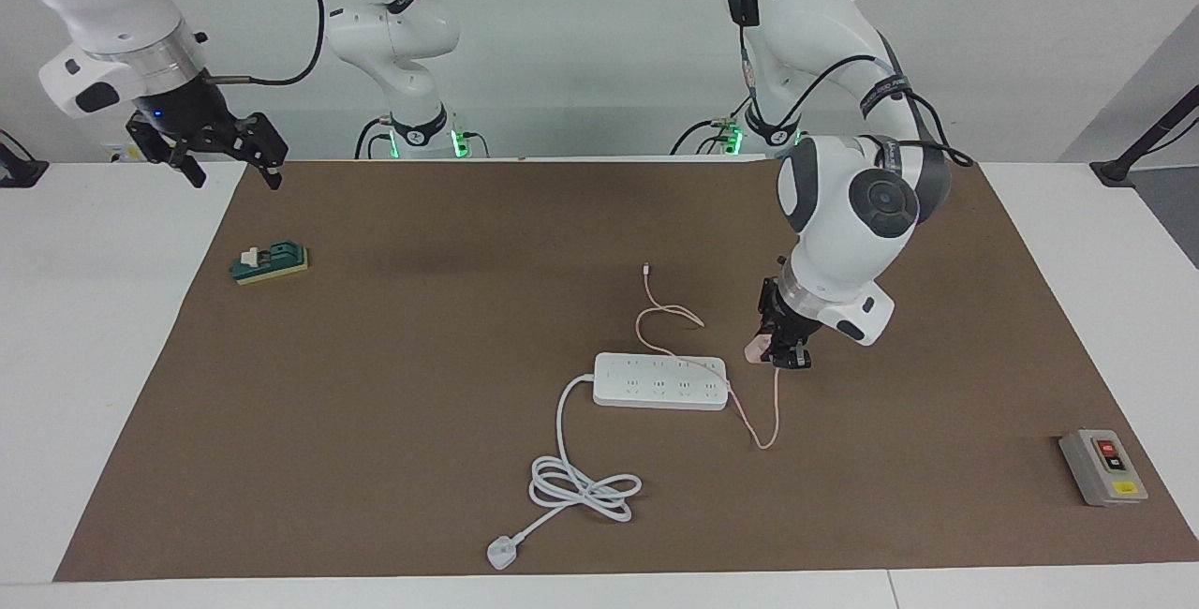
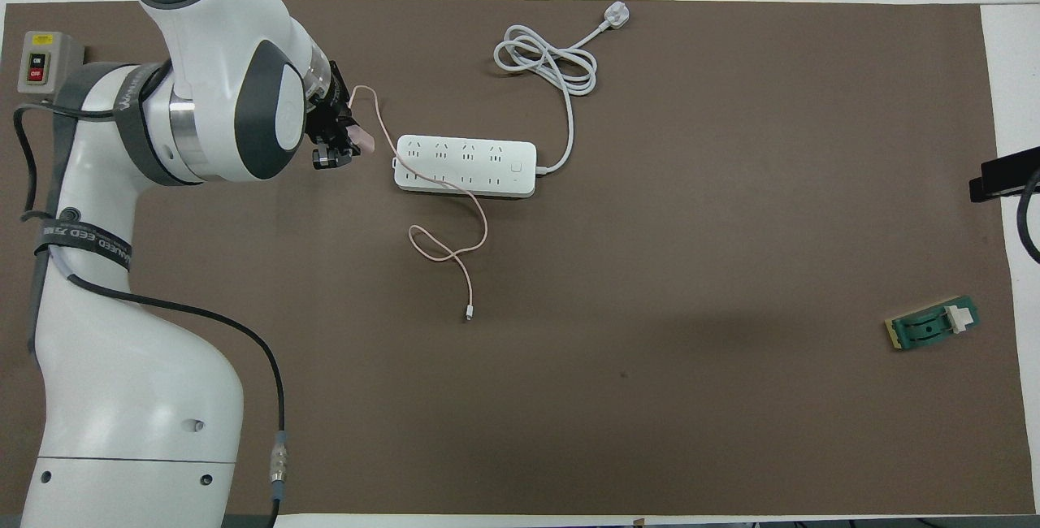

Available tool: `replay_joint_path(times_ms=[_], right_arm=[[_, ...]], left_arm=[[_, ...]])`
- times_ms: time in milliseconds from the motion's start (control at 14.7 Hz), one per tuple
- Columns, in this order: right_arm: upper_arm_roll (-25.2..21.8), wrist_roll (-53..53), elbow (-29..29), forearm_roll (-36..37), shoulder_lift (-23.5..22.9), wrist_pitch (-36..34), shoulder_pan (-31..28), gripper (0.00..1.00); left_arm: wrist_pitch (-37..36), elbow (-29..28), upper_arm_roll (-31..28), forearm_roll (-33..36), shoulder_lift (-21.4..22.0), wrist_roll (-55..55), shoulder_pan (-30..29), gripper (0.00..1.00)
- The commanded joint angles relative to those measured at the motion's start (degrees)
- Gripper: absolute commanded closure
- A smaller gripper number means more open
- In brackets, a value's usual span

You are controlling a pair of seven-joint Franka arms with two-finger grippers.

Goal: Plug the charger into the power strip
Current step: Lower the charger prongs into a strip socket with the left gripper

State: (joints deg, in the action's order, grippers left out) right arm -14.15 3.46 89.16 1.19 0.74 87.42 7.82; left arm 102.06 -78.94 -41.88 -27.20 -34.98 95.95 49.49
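The power strip (image 1: 661,380) (image 2: 465,166) lies flat on the brown mat (image 1: 450,328), its thick white cord coiling to a white plug (image 1: 502,553) (image 2: 616,16) farther from the robots. My left gripper (image 1: 776,353) (image 2: 341,146) is shut on the pale pink charger (image 1: 759,348) (image 2: 360,140) and holds it well above the mat, just off the strip's end toward the left arm's side. The thin pink cable (image 1: 667,314) (image 2: 455,248) trails across the strip and loops nearer to the robots. My right gripper (image 1: 229,155) waits raised over the mat's corner, fingers open.
A grey box with red and yellow buttons (image 1: 1103,467) (image 2: 41,63) sits at the mat's edge at the left arm's end. A small green and white block (image 1: 271,262) (image 2: 933,325) lies toward the right arm's end.
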Motion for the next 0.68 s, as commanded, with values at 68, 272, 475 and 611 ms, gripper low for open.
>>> replay_joint_path(times_ms=[68,272,475,611], right_arm=[[0.27,-3.98,-0.13,-1.98,0.05,-0.58,-0.7,0.0],[0.53,-3.99,-0.21,-1.89,0.14,-1.37,-0.44,0.0],[0.62,-3.9,-0.04,-1.89,0.4,-1.63,-0.35,0.0],[0.62,-3.99,-0.04,-1.89,0.4,-1.63,-0.35,0.0]], left_arm=[[1.12,2.21,-0.83,-0.49,-2.37,2.04,0.96,1.0],[2.34,2.47,-0.74,-0.49,-3.42,3.71,2.19,1.0],[1.47,2.38,-0.74,-1.01,-3.07,3.36,3.42,1.0],[1.56,1.95,-0.74,-0.84,-2.9,3.19,4.48,1.0]])
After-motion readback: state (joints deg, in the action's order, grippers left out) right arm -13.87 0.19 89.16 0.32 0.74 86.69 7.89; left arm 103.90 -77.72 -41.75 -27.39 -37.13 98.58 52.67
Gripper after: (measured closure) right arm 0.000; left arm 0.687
